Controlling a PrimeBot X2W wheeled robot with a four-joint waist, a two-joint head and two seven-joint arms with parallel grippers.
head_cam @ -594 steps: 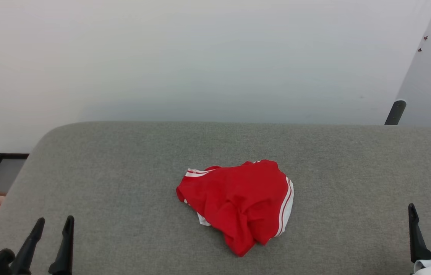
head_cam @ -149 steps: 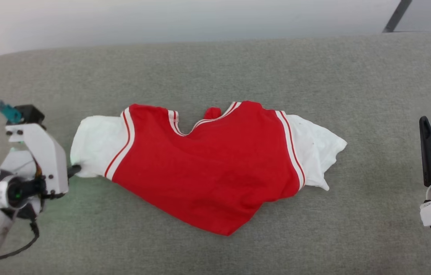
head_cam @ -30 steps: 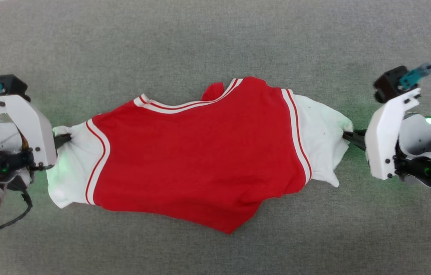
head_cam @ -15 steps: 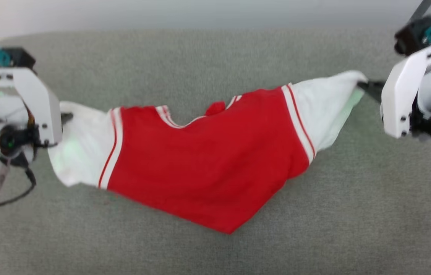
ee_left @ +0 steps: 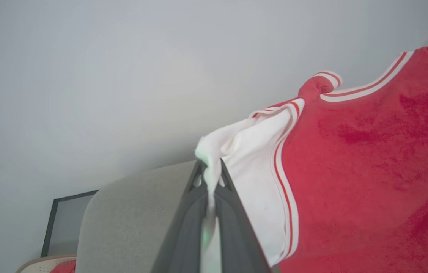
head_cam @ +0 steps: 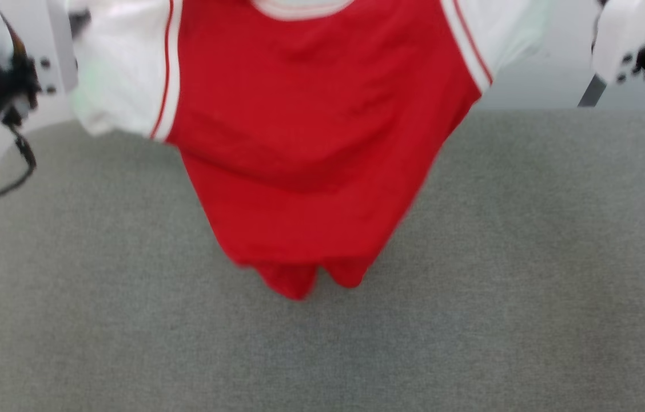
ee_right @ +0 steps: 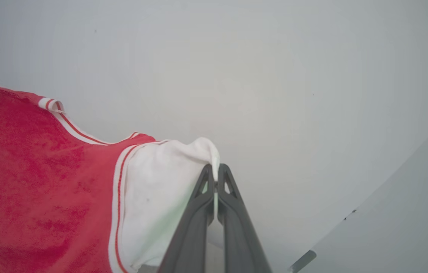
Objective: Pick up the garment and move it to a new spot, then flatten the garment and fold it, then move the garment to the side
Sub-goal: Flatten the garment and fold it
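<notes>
Garment (head_cam: 311, 143) hangs spread above the grey surface (head_cam: 471, 315).
Left gripper (ee_left: 209, 177) and right gripper (ee_right: 216, 177) each pinch its white cloth; a basket (ee_left: 41, 261) holds red cloth (ee_left: 63, 268).

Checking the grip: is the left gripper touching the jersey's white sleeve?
Touching. The left wrist view shows the left gripper with its fingers shut on the white sleeve of the red jersey, cloth pinched between them.

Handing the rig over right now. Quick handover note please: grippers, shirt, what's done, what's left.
Left gripper: shut on one white sleeve.
Right gripper: shut on the other white sleeve.
Shirt: hangs spread between them above the grey cushion; can't tell whether the hem touches it.
Done: pickup.
Left: set down at the new spot, flatten, fold, move aside.
</notes>
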